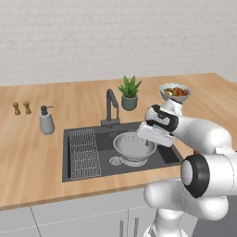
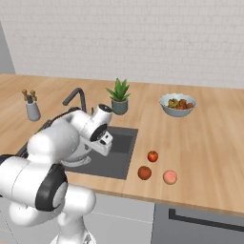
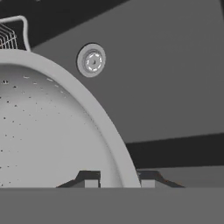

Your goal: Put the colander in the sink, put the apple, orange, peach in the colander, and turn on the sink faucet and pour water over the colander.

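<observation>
The silvery perforated colander (image 1: 133, 146) is held up above the dark sink (image 1: 172, 156), to the right of the round drain (image 3: 92, 60). My gripper (image 3: 118, 183) is shut on the colander's rim (image 3: 114, 135), which runs between the two fingertips; the hand (image 1: 155, 134) reaches down at the colander's right side. The dark angular faucet (image 1: 111, 105) stands behind the basin, with no water showing. On the counter right of the sink lie the red apple (image 2: 152, 156), the orange (image 2: 144, 172) and the pale pink peach (image 2: 170, 177).
A wire grid rack (image 1: 84, 153) fills the sink's left side. A grey soap dispenser (image 1: 46, 121) and two small shakers (image 1: 21, 108) stand left of it. A potted plant (image 1: 129, 94) and a bowl of mixed food (image 1: 175, 92) sit behind.
</observation>
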Motion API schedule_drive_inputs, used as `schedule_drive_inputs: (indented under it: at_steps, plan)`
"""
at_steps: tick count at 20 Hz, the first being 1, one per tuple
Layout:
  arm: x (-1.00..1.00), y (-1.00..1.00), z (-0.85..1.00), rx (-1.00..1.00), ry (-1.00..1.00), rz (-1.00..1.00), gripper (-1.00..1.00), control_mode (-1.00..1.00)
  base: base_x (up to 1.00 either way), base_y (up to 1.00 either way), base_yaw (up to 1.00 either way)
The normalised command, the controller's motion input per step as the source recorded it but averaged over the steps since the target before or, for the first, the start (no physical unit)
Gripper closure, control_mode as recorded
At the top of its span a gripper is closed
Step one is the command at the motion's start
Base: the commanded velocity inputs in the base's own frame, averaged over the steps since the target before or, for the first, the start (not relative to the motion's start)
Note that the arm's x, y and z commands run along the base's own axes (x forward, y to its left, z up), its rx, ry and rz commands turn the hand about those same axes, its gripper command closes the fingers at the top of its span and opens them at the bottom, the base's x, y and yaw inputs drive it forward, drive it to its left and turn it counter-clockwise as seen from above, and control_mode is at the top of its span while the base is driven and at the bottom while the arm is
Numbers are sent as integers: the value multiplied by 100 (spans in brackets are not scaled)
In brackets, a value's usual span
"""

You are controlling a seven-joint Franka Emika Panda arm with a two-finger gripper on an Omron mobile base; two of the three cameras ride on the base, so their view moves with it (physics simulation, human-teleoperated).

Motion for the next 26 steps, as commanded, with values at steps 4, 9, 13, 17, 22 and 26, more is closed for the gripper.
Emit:
schedule_drive_inputs:
  at_steps: [4,9,13,17,22,26]
  plan:
    - [51,16,-31,0,-1,0,100,-100,0,0,0]
    - [40,14,-39,3,-13,0,100,-100,0,0,0]
    - [34,23,-44,1,-12,0,100,-100,0,0,0]
    - [31,23,-47,0,-4,0,100,-100,0,0,0]
    - [34,6,-49,0,0,0,100,-100,0,0,0]
    - [29,0,-45,0,-1,0,100,-100,0,0,0]
